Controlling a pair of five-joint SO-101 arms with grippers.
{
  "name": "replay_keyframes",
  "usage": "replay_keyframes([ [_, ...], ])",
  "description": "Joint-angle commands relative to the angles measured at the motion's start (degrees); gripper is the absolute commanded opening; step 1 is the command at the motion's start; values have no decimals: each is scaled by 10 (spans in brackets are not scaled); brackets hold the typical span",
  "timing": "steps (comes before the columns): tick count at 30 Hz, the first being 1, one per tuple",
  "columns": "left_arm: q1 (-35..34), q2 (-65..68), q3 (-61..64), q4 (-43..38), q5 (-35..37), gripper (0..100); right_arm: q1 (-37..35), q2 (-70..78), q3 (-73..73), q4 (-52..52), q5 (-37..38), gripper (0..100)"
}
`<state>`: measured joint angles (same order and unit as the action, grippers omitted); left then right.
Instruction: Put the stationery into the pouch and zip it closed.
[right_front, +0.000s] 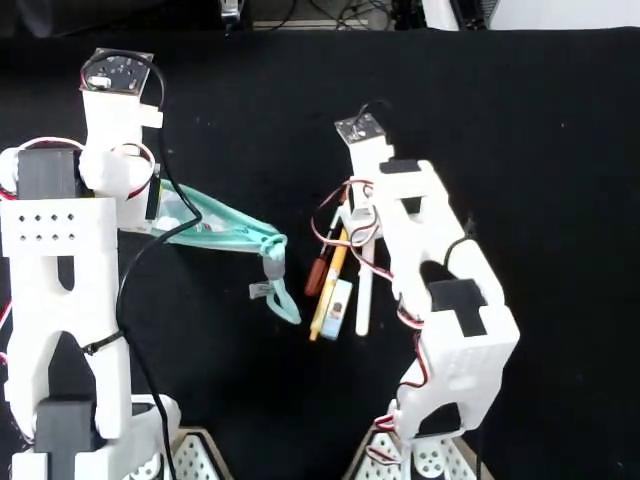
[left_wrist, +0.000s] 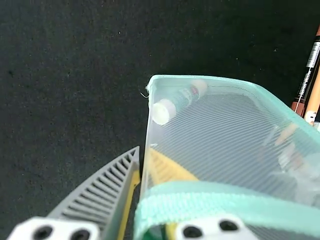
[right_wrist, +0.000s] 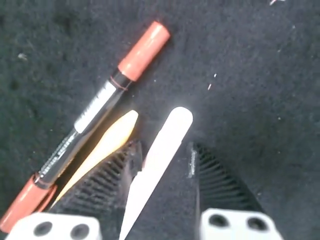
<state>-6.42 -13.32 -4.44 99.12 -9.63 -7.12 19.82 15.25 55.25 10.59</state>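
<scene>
High view: the table (right_front: 540, 120) carries the whole job, with both arm bases along one edge.

1. Pouch (right_front: 225, 232): teal, see-through. It runs from the left claw (right_front: 160, 208) towards the table's middle. That claw is closed on the pouch's end wall. The left wrist view shows a white-capped item (left_wrist: 162, 111) already inside (what kind of item cannot be told).
2. Loose stationery lies at the table's middle, just beside the pouch's free end. It comprises a white stick (right_wrist: 160, 145), a yellow pen (right_front: 330, 290), a red-capped marker (right_wrist: 107, 107) and a small boxed item (right_front: 338, 305).
3. Right claw (right_wrist: 163, 146): jaws apart, set down astride the white stick and not clamped on it.

Progress, as a judgement: loading is partly done. Four pieces lie outside the pouch, the white stick looks to be the next pick, and zipping has not begun. Whether the zip is fully open cannot be told.

Markings: the marker's barrel bears a white label with dark print, too small to read, and the boxed item has a bluish label, also unreadable
</scene>
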Motion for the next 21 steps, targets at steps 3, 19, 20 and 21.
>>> replay_keyframes([
  [3, 7, 21, 19, -9, 7, 30, -1, 2, -65, 33, -72, 163],
  [19, 7, 21, 19, -9, 7, 30, 2, 97, -186, 122, -88, 162],
  [20, 7, 21, 19, -9, 7, 30, 2, 111, -202, 129, -88, 162],
  [21, 7, 21, 19, -9, 7, 30, 2, 124, -216, 137, -88, 162],
])
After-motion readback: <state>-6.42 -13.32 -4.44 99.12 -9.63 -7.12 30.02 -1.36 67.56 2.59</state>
